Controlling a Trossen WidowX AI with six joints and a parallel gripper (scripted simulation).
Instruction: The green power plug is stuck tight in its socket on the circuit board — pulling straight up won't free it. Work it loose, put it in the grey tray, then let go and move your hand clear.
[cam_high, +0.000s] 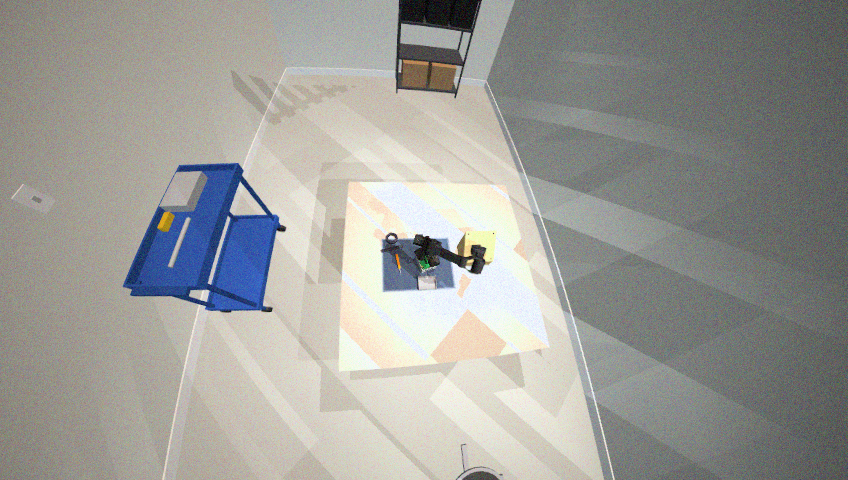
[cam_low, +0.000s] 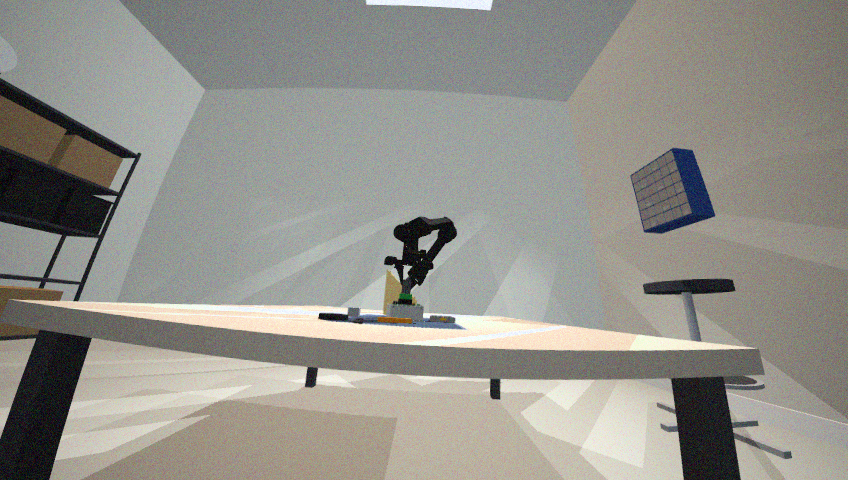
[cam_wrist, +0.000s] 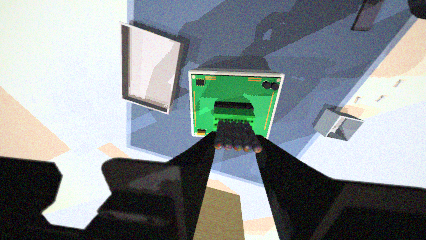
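End effector (cam_high: 426, 259) (cam_low: 405, 289) (cam_wrist: 235, 137) clamped on the green power plug (cam_high: 424, 263) (cam_low: 405, 296) (cam_wrist: 234, 114). Loosening judged in hand; next move calls for gentle rocking before lifting toward the grey tray (cam_high: 426, 287) (cam_low: 442, 318) (cam_wrist: 172, 70).

No lettering, label, brand, number or sign can be read in any of the three views — top, exterior or wrist. The circuit board (cam_wrist: 232, 92) shows small light marks along its edges — at this size, none of them resolves into a legible character.
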